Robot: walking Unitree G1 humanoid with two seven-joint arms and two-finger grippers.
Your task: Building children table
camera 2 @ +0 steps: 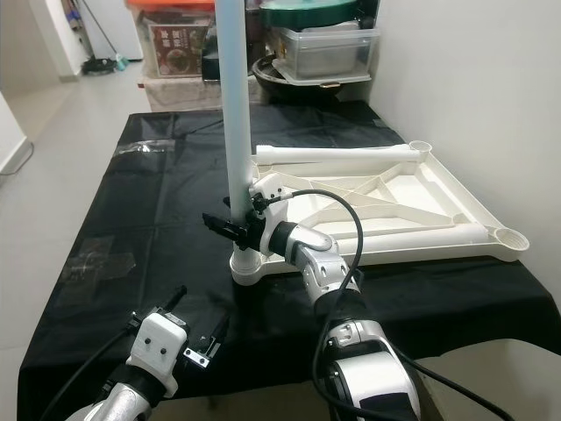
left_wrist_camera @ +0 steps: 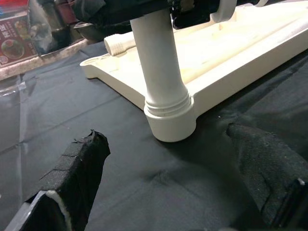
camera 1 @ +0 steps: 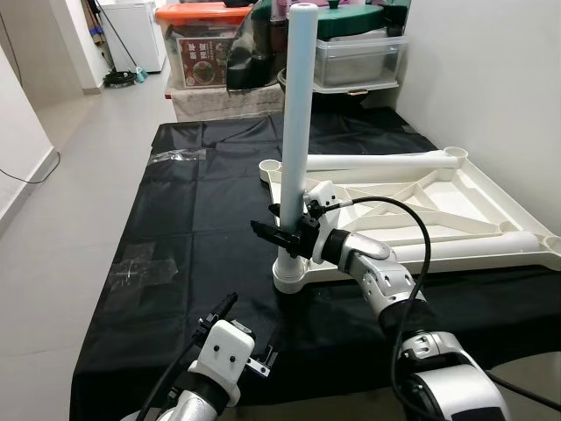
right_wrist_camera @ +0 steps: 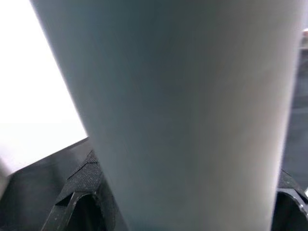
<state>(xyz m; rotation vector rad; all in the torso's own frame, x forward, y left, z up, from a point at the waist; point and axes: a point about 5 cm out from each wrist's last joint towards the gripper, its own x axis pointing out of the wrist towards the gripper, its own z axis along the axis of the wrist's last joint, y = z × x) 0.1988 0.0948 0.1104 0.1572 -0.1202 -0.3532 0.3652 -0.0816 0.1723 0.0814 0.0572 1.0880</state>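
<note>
Beyond the right jaws, the upturned tabletop (camera 1: pixel 421 197) lies on the black-draped bench (camera 1: pixel 175 228). Right gripper (camera 1: pixel 285 230) clenches the upright leg (camera 1: pixel 296 114) just above its corner socket (left_wrist_camera: pixel 169 122); a tilt could jam it. Left gripper (camera 1: pixel 230 309), released, hovers nearer; its wrist view reveals the seated joint.

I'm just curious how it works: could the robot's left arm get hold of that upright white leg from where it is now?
Probably yes. The left gripper is open, facing the leg's base over bare black cloth; the right gripper grips higher up.
</note>
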